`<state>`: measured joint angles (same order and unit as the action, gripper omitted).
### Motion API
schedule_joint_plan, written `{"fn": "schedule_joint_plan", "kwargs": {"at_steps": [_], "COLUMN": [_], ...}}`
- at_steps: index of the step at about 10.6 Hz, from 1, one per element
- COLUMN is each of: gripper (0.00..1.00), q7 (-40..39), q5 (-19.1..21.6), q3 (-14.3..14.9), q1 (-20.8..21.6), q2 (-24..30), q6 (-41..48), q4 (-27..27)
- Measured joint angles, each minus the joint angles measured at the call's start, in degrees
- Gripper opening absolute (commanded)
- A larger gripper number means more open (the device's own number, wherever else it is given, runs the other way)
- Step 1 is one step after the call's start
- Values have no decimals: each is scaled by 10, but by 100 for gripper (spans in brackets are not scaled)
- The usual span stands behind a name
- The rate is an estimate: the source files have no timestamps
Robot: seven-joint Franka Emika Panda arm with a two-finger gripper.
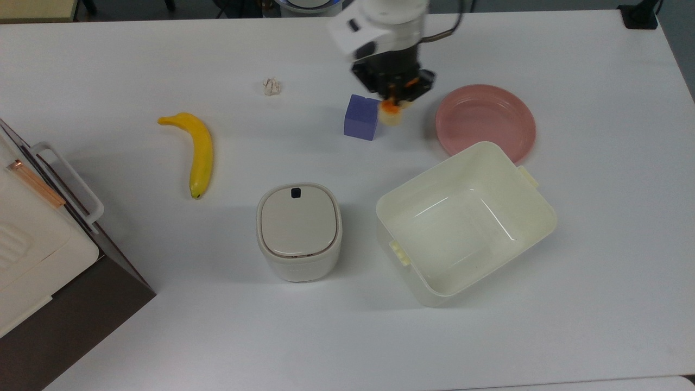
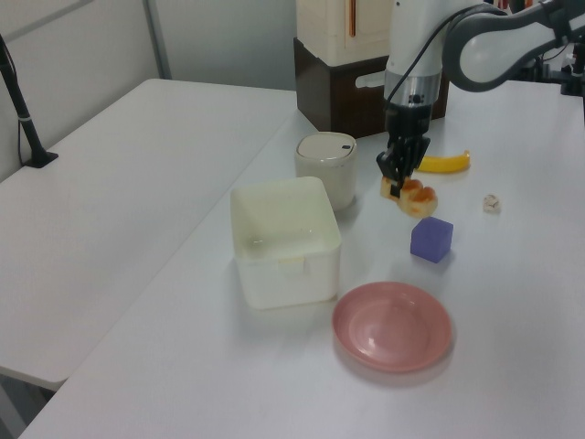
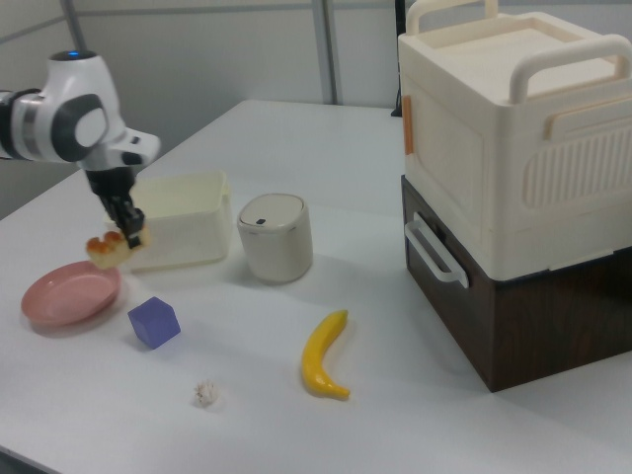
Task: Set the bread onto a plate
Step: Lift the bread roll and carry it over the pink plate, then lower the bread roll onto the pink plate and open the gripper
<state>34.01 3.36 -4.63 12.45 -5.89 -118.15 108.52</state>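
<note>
One gap to close: the sideways stretch between the carried bread and the plate.
Jaws: clamped on the bread, fingers pointing down from the gripper point(image 1: 395, 92).
Bread point(image 2: 410, 196): held in the air above the table, clear of the surface, gripped at one end; in the left view its long axis runs roughly level out from the fingers.
Nearest thing: the blue cube point(image 1: 362, 117), which in the top view lies just to the left of the bread and below it in height.
Plate point(image 1: 485, 120): flat on the table, bare; in the top view it lies to the right of the jaws, near but not under them.
Tub point(image 1: 466, 221): its rim touches or overlaps the plate's near edge in the top view.
Judged next move: carry further toward the top view's right until the bread hangs over the plate's middle, then lower.
</note>
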Motion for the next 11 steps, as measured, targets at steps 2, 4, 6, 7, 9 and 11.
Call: {"fn": "schedule_joint_plan", "kwargs": {"at_steps": [2, 4, 6, 7, 9, 11], "gripper": [9, 62, 100, 100, 100, 100], "q7": [39, 75, 95, 104, 134, 143], "q5": [0, -2, -13, -18, -52, -65], "q3": [0, 0, 0, 1, 1, 2], "q1": [54, 99, 122, 129, 133, 133], "q2": [-23, -60, -99, -116, -126, -121], "q6": [0, -1, -12, -25, -30, -30], "q4": [-28, -50, -60, -62, -70, -81]}}
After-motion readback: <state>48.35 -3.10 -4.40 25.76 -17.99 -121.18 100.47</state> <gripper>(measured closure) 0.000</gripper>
